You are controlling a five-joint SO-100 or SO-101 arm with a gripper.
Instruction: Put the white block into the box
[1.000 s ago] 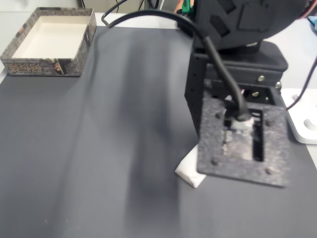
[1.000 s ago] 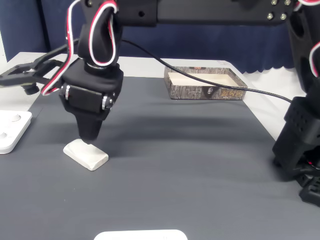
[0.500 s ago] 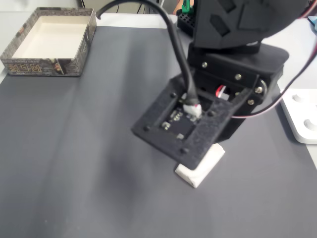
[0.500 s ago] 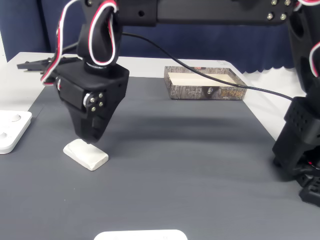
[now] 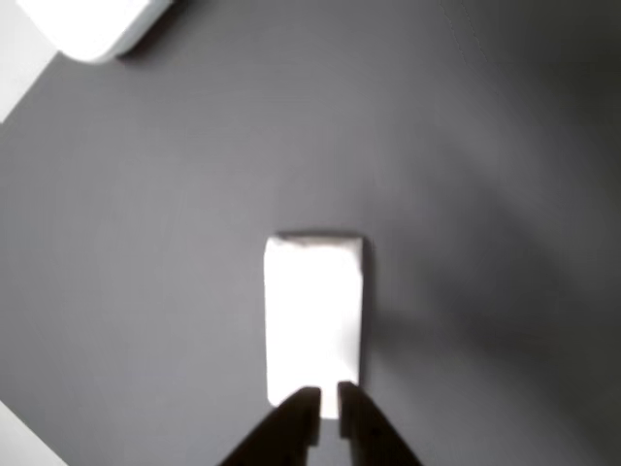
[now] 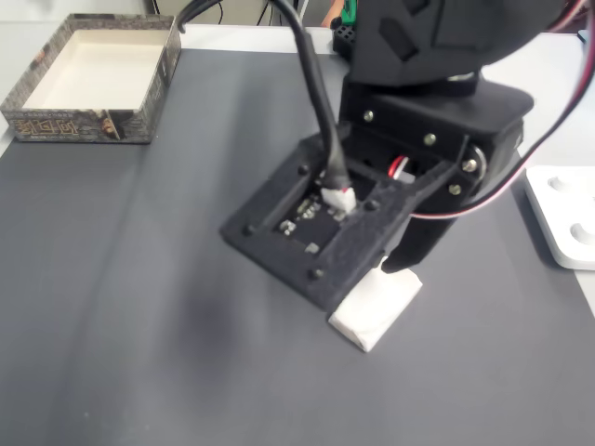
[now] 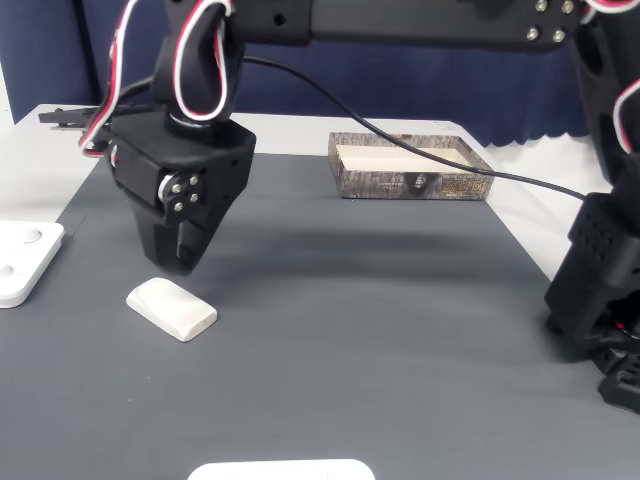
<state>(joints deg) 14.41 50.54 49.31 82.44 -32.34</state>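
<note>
The white block lies flat on the dark grey mat, lengthwise away from the camera in the other view. My gripper hangs just above its near end, jaws shut with only a thin slit between them and nothing held. In both fixed views the block lies right under the gripper, and the arm's wrist plate hides part of it in one. The box, patterned outside and beige inside, stands far off at the mat's edge.
A flat white rounded device lies beside the mat near the block. Another white rounded thing shows at the front edge. The arm's base stands at the right. Cables hang from the arm.
The wrist has rolled, turning the camera plate and gripper over the block. The gripper tip has risen slightly off the block. The block has not moved.
</note>
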